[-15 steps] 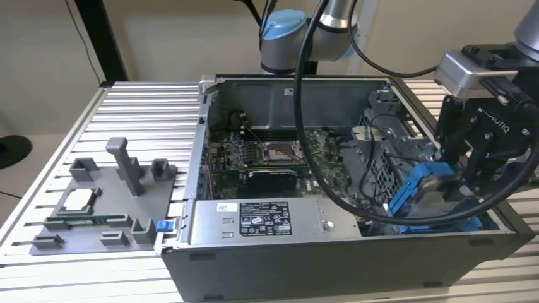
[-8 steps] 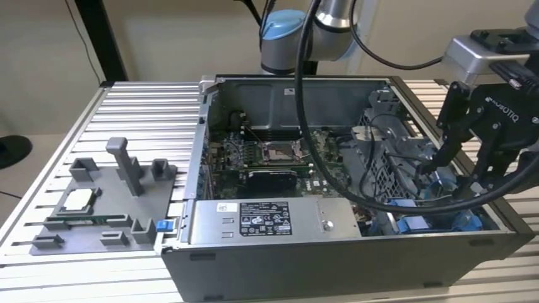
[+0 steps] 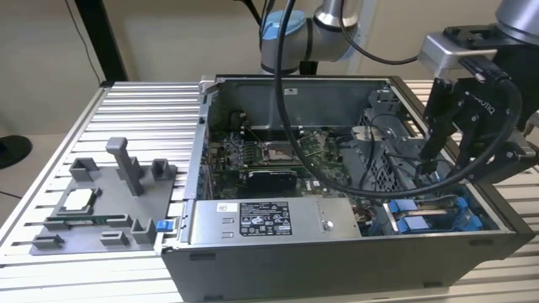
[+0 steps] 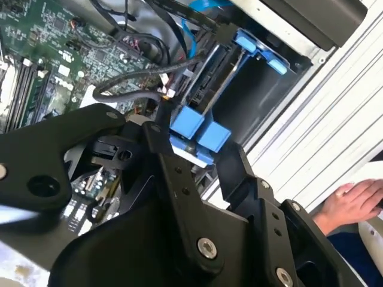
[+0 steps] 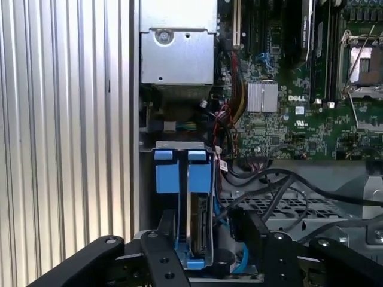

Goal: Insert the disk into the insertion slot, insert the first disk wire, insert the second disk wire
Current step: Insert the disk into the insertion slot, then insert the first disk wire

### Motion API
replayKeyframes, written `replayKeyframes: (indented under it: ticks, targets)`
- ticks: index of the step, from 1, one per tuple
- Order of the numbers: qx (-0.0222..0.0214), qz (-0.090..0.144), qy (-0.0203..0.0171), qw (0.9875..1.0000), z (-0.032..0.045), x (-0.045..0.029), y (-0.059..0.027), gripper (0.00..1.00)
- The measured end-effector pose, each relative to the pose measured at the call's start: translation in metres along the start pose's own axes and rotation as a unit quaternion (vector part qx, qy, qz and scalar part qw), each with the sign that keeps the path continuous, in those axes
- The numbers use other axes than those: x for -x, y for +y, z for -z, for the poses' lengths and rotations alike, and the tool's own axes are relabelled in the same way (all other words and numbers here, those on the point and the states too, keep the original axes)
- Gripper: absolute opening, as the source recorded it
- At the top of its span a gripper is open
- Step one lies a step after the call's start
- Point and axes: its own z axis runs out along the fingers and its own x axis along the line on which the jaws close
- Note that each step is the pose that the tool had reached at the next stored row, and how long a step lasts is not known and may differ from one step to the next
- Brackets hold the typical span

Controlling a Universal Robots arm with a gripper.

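On the exterior view's right, the tool [image 3: 435, 165] hangs over the corner of the open computer case [image 3: 337, 268], which stands on the ridged metal surface [image 3: 135, 113]. Directly beneath it is the insertion slot [image 3: 431, 219] with its blue rails. In the first wrist view the disk [image 5: 200, 206] already sits in that slot, standing on edge. Its thin side faces the tool and its long axis runs from the two blue tabs [image 5: 179, 172] toward the case wall. The tool's jaws are spread wide, one finger on either side of the disk, and I judge that they grip nothing; the gap on each side looks free, though the fingers' undersides are hidden. Black wires [image 5: 269, 185] loop just beside one finger. I cannot make out whether any plug is seated in the disk, since the tool's body covers that end. In the second wrist view a person's hand [image 4: 353, 200] rests beyond the case, well apart from the tool.
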Motion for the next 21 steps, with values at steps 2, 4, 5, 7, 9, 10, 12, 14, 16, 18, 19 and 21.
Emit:
replayKeyframes:
  ticks: [2,4,5,7,9,10,12,14,16,18,19,21]
  targets:
    - [-0.0075,0.0,0.0004,1.0,-0.0018,0.0073,0.0013,1.0]
    - [-0.0154,0.001,0.0004,0.9999,-0.0029,0.011,0.002,1.0]
    - [-0.0195,0.002,0.0011,0.9998,-0.0036,0.0114,0.003,1.0]
    - [-0.0233,0.002,0.01,0.9997,-0.004,0.0115,0.0047,1.0]
    - [-0.0249,0.002,0.0162,0.9996,-0.0041,0.0114,0.0068,1.0]
    - [-0.0253,0.002,0.0168,0.9995,-0.0041,0.0114,0.0081,1.0]
    - [-0.0278,0.002,0.0168,0.9995,-0.0042,0.0115,0.0116,1.0]
    - [-0.0338,0.004,0.0166,0.9993,-0.0051,0.0116,0.0143,1.0]
    - [-0.0415,0.006,0.0165,0.999,-0.0063,0.0118,0.0158,1.0]
    - [-0.0512,0.008,0.0163,0.9985,-0.0076,0.0125,0.0165,1.0]
    - [-0.0539,0.008,0.0162,0.9984,-0.008,0.0128,0.0167,1.0]
    - [-0.0556,0.008,0.0162,0.9983,-0.0081,0.0137,0.0168,0.0]
